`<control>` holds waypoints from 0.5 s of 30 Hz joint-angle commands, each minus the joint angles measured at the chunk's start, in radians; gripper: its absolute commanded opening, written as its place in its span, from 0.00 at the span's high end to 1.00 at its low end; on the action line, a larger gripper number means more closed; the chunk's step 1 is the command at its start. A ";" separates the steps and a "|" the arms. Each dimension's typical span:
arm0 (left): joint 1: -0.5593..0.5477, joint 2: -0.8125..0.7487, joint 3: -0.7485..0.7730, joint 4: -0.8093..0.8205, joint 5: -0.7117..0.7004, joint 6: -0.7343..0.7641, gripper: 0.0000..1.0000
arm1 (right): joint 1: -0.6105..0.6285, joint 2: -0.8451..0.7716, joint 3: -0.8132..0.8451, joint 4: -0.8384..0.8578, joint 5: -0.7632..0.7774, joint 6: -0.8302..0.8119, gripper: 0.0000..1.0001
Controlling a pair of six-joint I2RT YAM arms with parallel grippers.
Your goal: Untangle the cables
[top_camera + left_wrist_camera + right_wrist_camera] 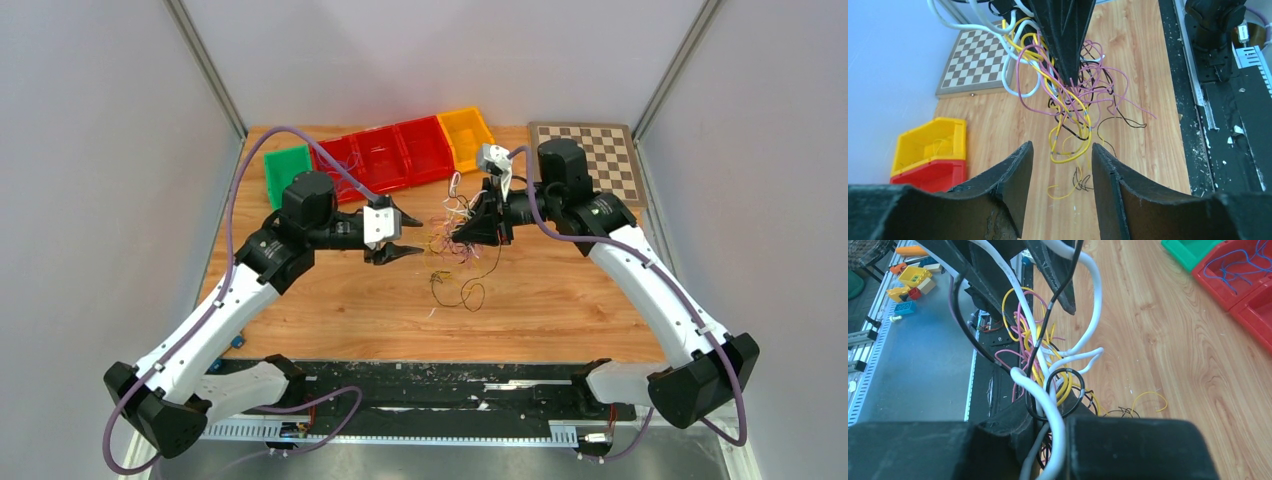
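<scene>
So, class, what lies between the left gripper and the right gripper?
The cables, a tangle hanging from the shut right gripper; the left gripper faces it, open. The top view shows it.

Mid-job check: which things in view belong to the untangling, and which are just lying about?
Job in hand:
cables, gripped by the right pincer
left pincer, open, facing the tangle

Lying about:
green bin
red bins
yellow bin
chessboard

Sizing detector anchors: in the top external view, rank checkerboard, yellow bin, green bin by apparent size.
1. checkerboard: clearly the largest.
2. yellow bin and green bin: they look about alike, so no ranking between them.
</scene>
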 commanded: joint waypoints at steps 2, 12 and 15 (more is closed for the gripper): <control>-0.039 -0.008 0.000 0.038 -0.066 0.051 0.48 | 0.005 -0.032 -0.017 0.045 -0.019 0.016 0.88; -0.051 -0.029 0.012 -0.034 -0.118 0.142 1.00 | -0.012 -0.034 -0.026 0.046 0.037 0.023 0.86; -0.049 -0.048 0.026 -0.037 -0.130 0.084 1.00 | -0.103 -0.013 -0.048 0.046 0.051 0.052 0.83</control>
